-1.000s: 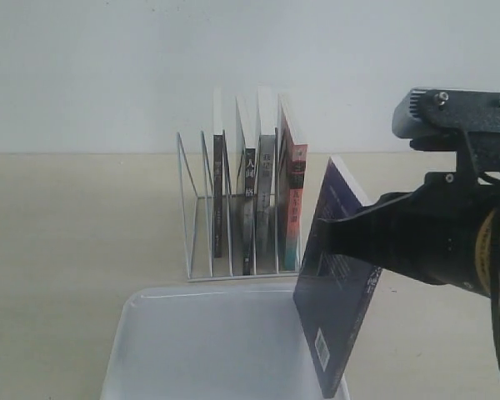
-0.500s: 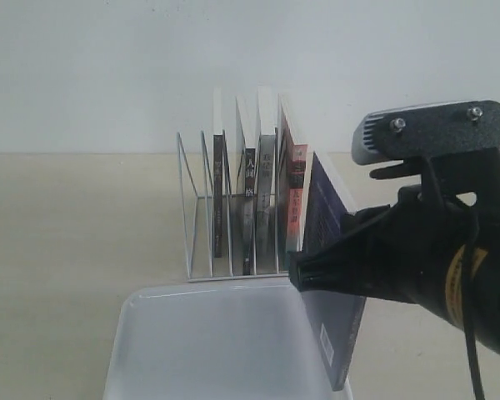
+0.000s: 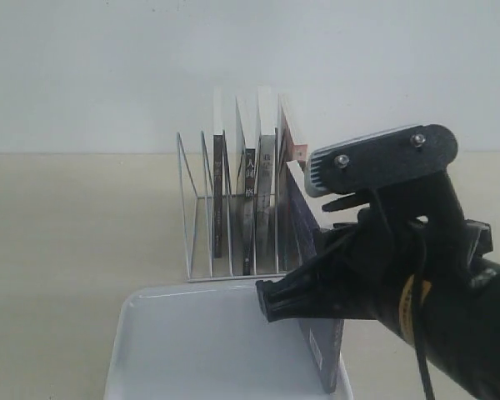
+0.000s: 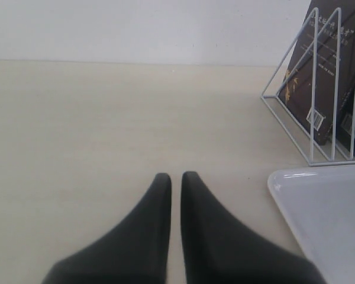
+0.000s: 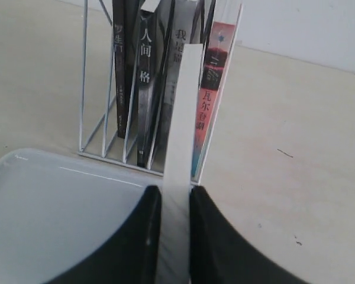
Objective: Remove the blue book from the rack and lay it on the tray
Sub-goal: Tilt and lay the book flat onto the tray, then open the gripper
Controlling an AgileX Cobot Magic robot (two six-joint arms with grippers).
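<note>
The blue book (image 3: 299, 218) is out of the rack and stands nearly upright over the right side of the tray (image 3: 162, 337). Its lower corner (image 3: 325, 362) is at the tray's right rim; I cannot tell whether it touches. My right gripper (image 3: 269, 306) is shut on it. In the right wrist view the book's white page edge (image 5: 183, 112) runs out from between the fingers of that gripper (image 5: 174, 192), over the tray (image 5: 53, 213). The white wire rack (image 3: 192, 212) stands just behind the tray. My left gripper (image 4: 175, 176) hovers shut over bare table, holding nothing.
The rack (image 5: 83, 83) still holds black-spined books (image 3: 218, 192) and a pink-and-teal-spined book (image 5: 210, 89) in its rightmost slot. The left wrist view shows the rack's end (image 4: 310, 89) and a tray corner (image 4: 325, 213). A white wall rises behind the table.
My right gripper has moved left and downward with the blue book, carrying it a little further left above the tray's right part. The left gripper's earlier state is not shown.
</note>
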